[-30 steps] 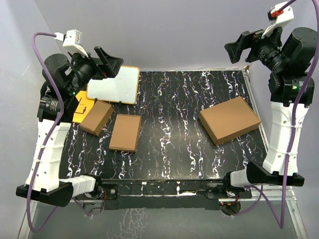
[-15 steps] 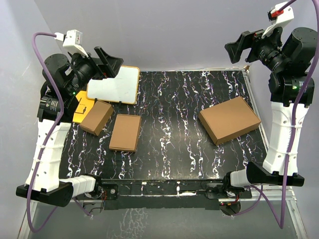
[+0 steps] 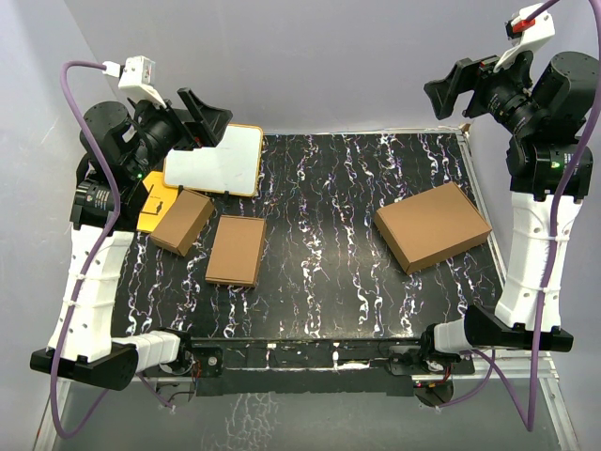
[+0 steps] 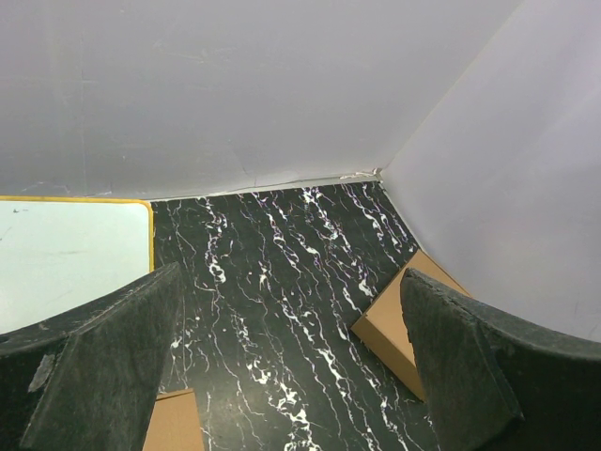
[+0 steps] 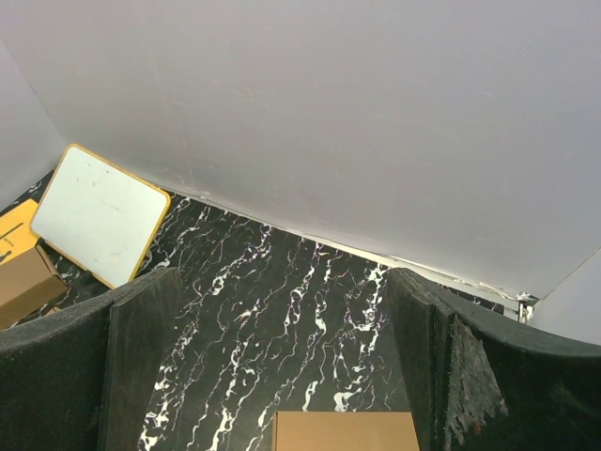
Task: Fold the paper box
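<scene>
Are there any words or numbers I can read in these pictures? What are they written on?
Nothing here can be read as text.
Sticker on the left arm: print too small to read.
Yellow card: dark marks, too small to read.
Whiteboard: no words show.
Paper box, larger box, small box: plain brown, no print seen.

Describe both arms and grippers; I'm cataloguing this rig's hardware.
The left arm and right arm match: white, banded lower links, black joints and bases, a purple cable along each. The left gripper and right gripper have broad, flat black fingers. A white camera housing tops each wrist; the right one bears a red patch.
</scene>
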Robot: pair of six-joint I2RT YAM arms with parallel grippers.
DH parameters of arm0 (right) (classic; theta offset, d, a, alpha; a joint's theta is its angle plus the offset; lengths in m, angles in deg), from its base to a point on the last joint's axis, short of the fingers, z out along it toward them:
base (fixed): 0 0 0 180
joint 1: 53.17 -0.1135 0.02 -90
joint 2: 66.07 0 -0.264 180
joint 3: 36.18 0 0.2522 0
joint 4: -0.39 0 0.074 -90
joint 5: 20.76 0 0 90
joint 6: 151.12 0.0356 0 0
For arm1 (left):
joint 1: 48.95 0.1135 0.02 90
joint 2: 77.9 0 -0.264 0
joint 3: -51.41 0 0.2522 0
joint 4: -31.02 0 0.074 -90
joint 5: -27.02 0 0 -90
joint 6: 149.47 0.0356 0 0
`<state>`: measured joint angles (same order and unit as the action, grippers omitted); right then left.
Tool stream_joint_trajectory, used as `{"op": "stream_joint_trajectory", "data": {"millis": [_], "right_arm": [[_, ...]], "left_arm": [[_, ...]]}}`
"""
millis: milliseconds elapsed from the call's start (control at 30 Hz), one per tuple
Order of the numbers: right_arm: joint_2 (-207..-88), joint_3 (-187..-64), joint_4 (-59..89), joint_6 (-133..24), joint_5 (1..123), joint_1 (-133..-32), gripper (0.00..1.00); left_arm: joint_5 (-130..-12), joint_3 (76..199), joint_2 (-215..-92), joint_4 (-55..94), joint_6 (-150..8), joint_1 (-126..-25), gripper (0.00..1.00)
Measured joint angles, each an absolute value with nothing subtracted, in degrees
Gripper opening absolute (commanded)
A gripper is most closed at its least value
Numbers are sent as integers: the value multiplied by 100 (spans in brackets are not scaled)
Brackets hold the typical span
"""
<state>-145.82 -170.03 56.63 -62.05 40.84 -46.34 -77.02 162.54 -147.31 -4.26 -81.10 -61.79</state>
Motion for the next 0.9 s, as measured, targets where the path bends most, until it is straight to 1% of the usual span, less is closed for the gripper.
{"op": "stream_joint_trajectory", "data": {"millis": [900], "right_arm": [[-14582, -17003, 5661, -6205, 4084, -4630, 100]], "left_arm": [[-7691, 16181, -14728, -428, -8048, -6179, 97]]}}
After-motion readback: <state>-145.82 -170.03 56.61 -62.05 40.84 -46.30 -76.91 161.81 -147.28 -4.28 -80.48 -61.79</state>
